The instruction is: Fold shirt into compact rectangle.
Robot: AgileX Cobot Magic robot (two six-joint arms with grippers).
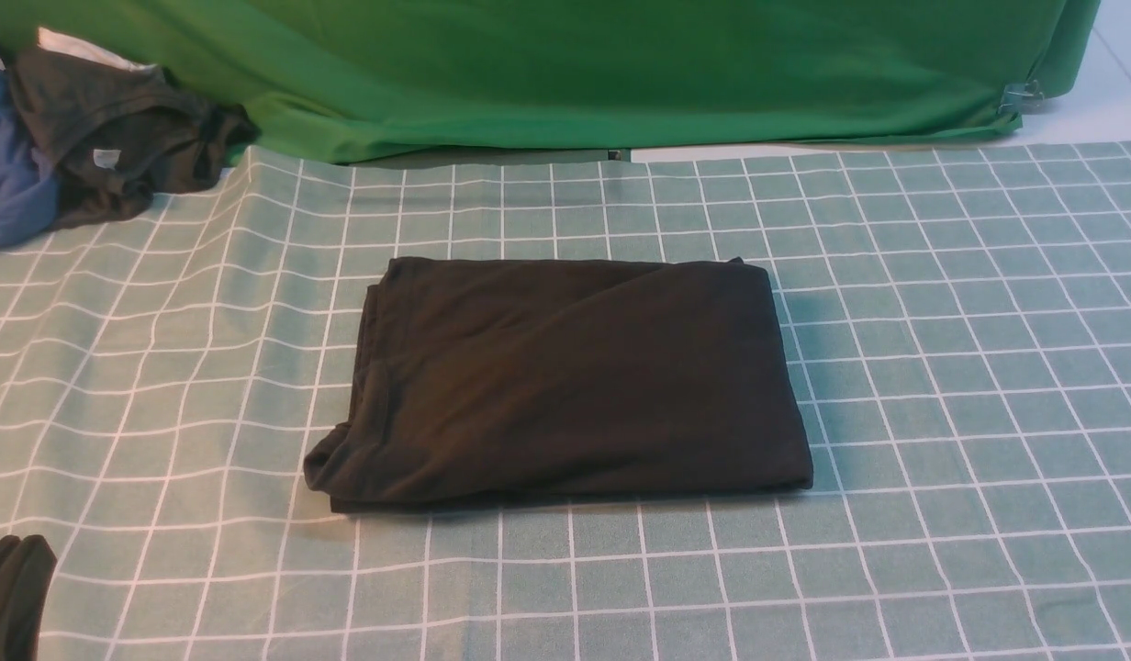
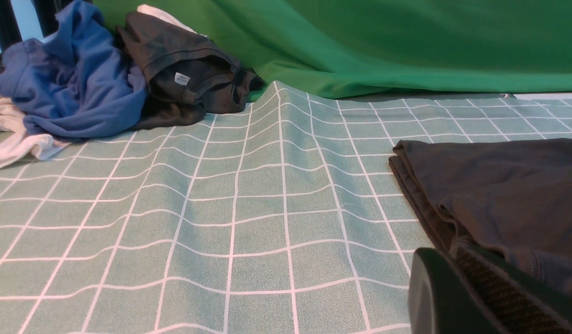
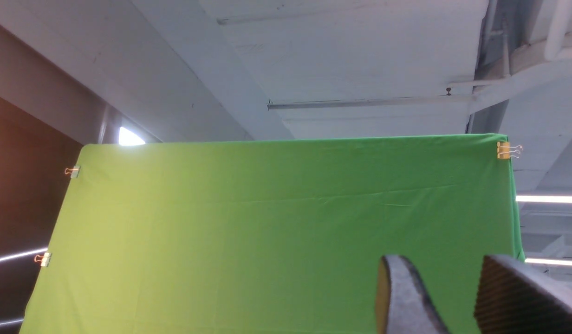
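one black shirt (image 1: 565,381) is lying folded into a rectangle mid-table on the green checked cloth (image 1: 942,386), layered edges facing the robot's left. left gripper (image 1: 13,597) is sitting low at the near left corner, fingers pressed together on nothing, apart from the shirt. right gripper (image 3: 453,297) is pointing up at the green backdrop (image 3: 276,232), fingers parted with nothing between them.

Checked green-white tablecloth (image 1: 942,367) covers table, wrinkled near far-left corner. Green backdrop cloth (image 1: 621,73) hangs along tablecloth's far edge, held by binder clips (image 3: 508,150). On tablecloth's far-left corner: dark grey garment (image 1: 116,138) with pale tag, blue garment (image 2: 77,88) beside it, white cloth (image 2: 16,139) under blue.
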